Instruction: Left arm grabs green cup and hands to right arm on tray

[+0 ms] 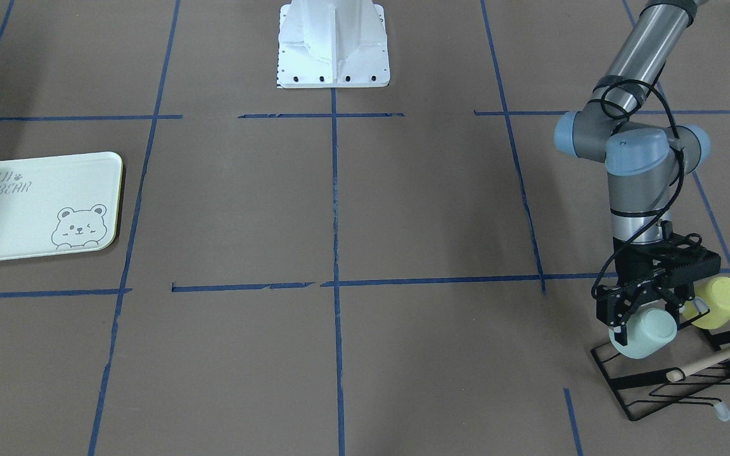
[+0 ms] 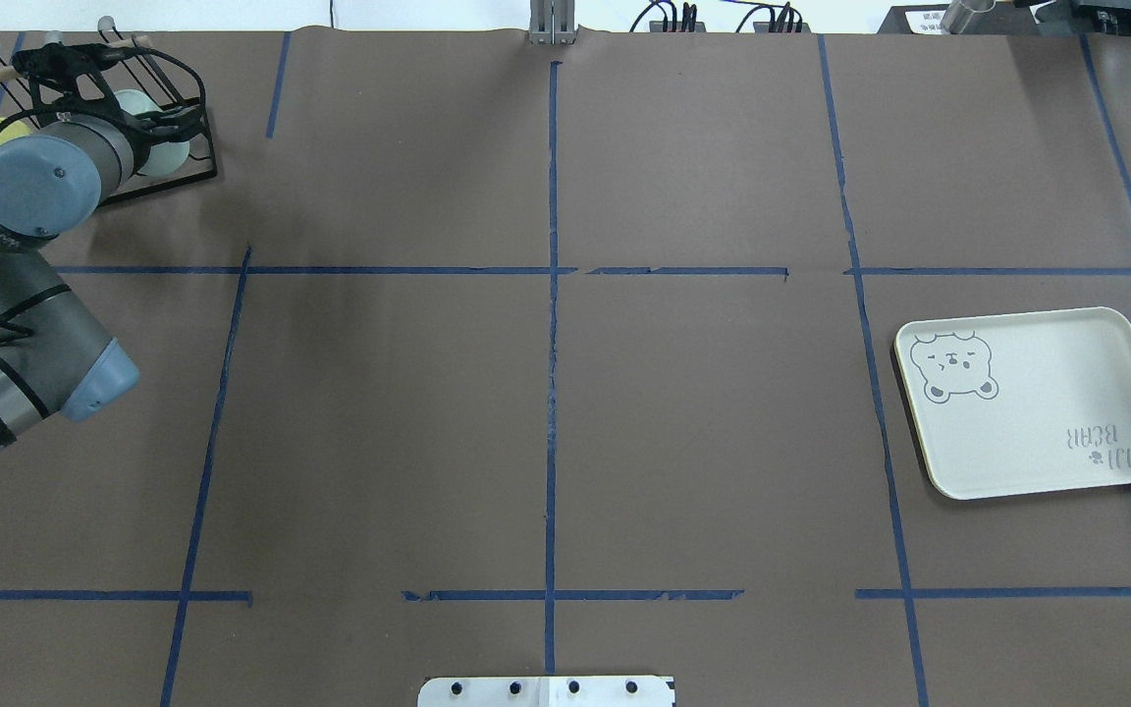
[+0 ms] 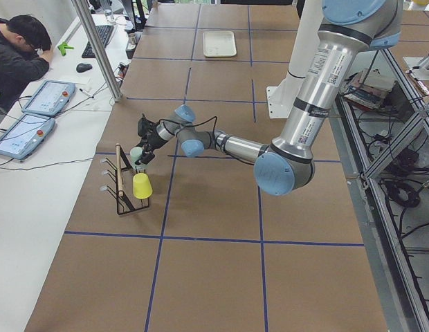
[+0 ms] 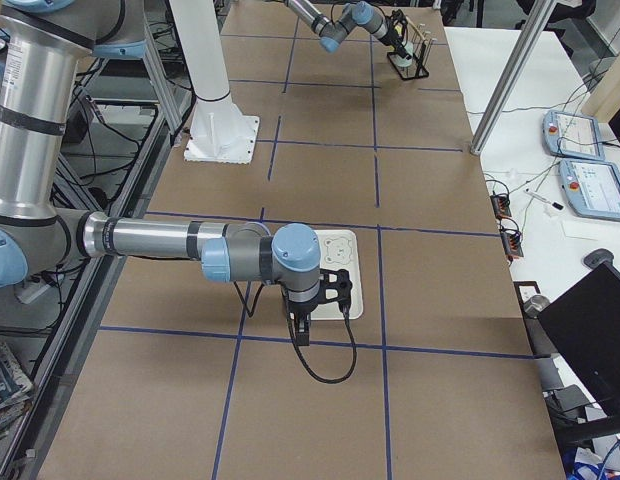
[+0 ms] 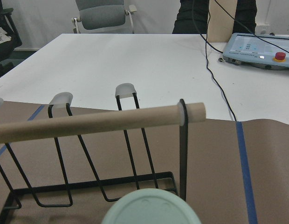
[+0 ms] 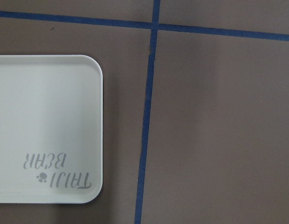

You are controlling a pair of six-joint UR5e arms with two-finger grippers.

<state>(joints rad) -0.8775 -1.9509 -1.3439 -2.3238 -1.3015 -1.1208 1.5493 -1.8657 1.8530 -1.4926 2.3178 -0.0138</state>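
The green cup (image 1: 644,335) is a pale mint tumbler lying tilted at the near end of a black wire rack (image 1: 656,392). My left gripper (image 1: 647,313) comes down on it with a finger against each side, open around the cup. In the left wrist view the cup's round base (image 5: 151,210) fills the bottom edge, with the rack (image 5: 88,186) behind it. The tray (image 1: 23,209) with the bear drawing lies flat and empty at the other end of the table. My right gripper (image 4: 325,295) hovers beside the tray (image 6: 46,116). It is open.
A yellow-green cup (image 1: 720,304) sits on the same rack, right beside the left gripper. A wooden rod (image 1: 720,358) runs along the rack's top. The robot's white base (image 1: 333,44) stands at the table's middle edge. An operator (image 3: 21,55) sits at a side desk.
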